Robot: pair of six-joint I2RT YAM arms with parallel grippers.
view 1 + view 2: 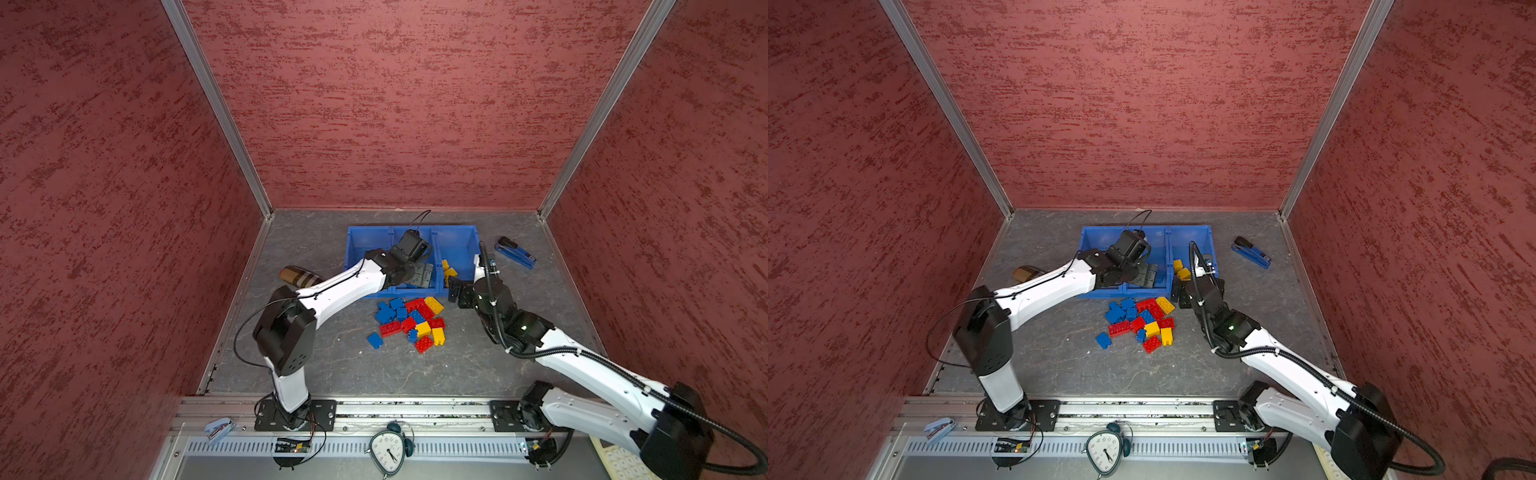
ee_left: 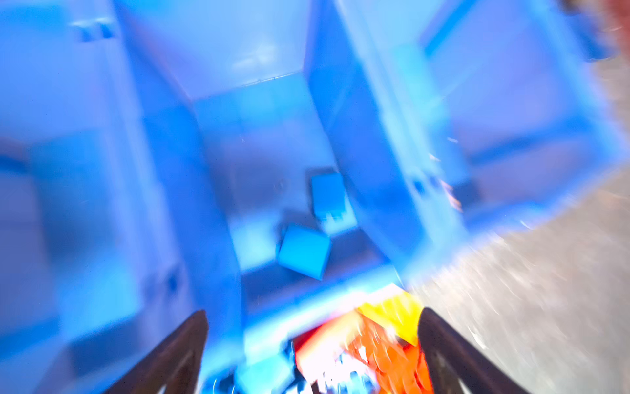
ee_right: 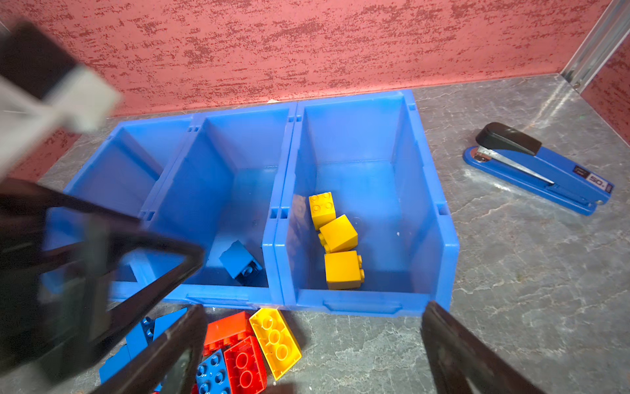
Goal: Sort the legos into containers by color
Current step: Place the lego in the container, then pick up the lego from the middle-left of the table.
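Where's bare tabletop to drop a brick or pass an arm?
Bare table between the legos pile and the front rail, and between the containers and the stapler. Crowded: right before the containers, where the pile lies.

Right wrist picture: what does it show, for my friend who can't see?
Three joined blue bins: an end one holds three yellow bricks, the middle one a blue brick. Loose bricks lie in front; a stapler lies beside.
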